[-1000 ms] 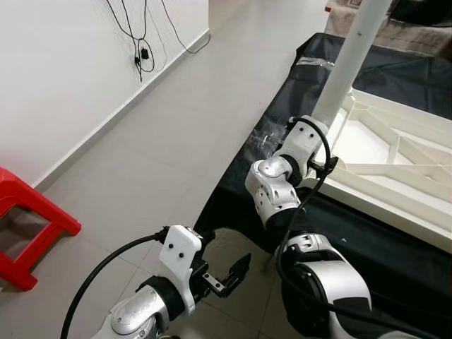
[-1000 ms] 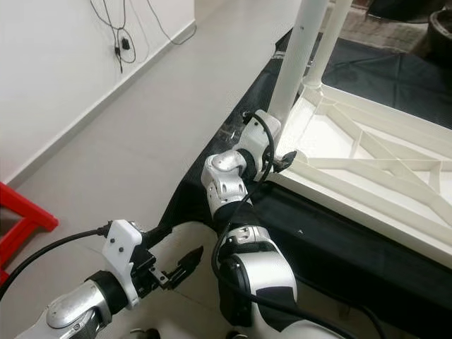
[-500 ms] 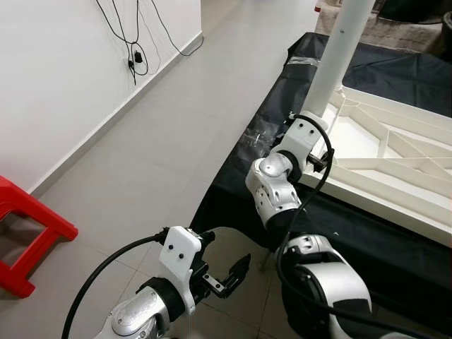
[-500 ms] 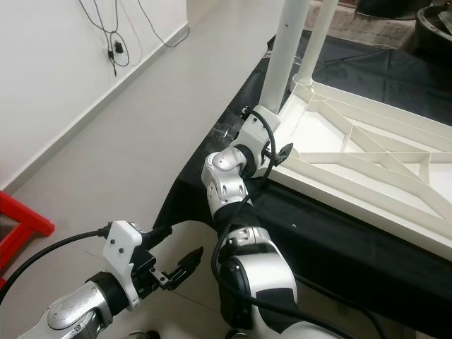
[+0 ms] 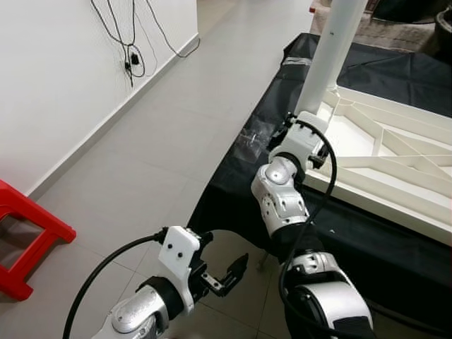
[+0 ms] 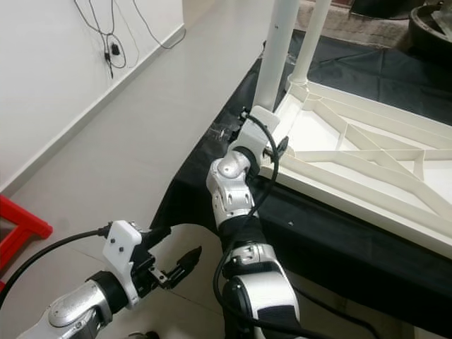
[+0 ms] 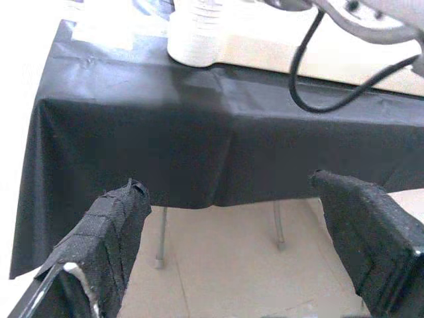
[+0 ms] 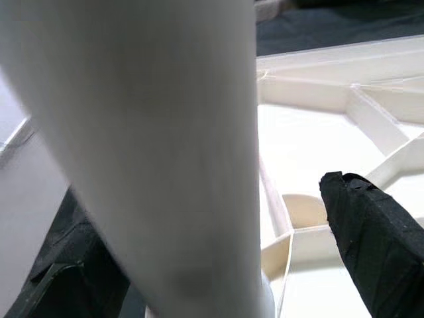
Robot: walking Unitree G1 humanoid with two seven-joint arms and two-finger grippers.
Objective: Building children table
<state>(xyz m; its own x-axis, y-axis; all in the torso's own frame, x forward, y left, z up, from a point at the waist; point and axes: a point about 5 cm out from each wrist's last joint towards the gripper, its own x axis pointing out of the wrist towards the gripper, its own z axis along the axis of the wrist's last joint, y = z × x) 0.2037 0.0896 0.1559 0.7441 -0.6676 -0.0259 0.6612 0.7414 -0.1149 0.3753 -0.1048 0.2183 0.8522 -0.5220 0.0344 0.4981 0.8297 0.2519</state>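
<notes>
While its left gripper (image 5: 227, 274) hangs with fingers spread and empty above the floor tiles at the lower left of the frame, the robot's right gripper (image 8: 265, 199) reaches up at centre frame to the white table leg (image 5: 330, 53). That leg stands upright from the near corner of the overturned white tabletop (image 6: 367, 159), which lies ribs-up on a black cloth (image 5: 367, 233) at the right of the frame. The leg's long axis runs nearly vertical, rising out of the upper edge of the picture. In the right wrist view the leg sits close between the black fingers (image 8: 371, 238); whether they clamp it cannot be told. The right arm is plainly the nearer one, so any seating or turning of the leg at its corner socket likely falls to it.
</notes>
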